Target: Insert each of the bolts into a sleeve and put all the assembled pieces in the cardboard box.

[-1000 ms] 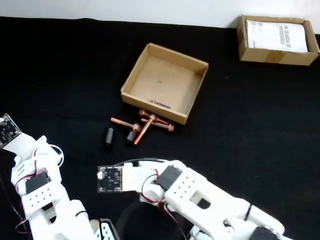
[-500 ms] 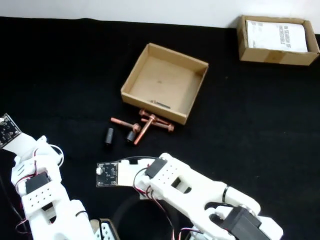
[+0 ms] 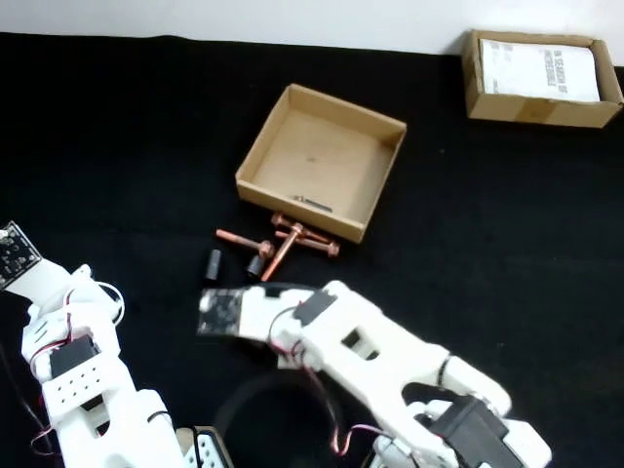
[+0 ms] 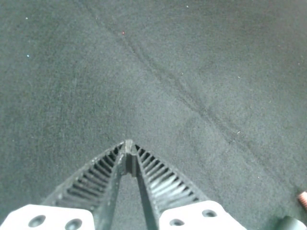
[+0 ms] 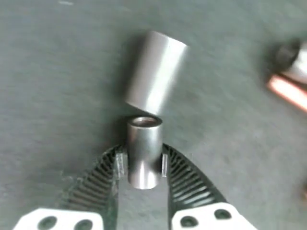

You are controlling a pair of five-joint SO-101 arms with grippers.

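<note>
From above, the box (image 3: 322,156) sits open on the black cloth (image 3: 117,146). The copper bolts (image 3: 283,246) lie crossed just beside its near wall, and two dark sleeves (image 3: 213,263) lie near them, one just beside a bolt. The right arm (image 3: 361,346) stretches over the cloth with its wrist close to those sleeves, and the left arm (image 3: 73,375) sits at the near left. A second box (image 3: 526,109) holding a paper stands at the far right. In the left wrist view, the left gripper (image 4: 128,151) is clenched, tips meeting, above bare cloth. In the right wrist view, the right gripper (image 5: 142,160) grasps a sleeve (image 5: 144,141) between its fingers, open end facing away. Another sleeve (image 5: 156,76) lies on the cloth just beyond it, and a bolt (image 5: 288,91) lies off to one side.
</note>
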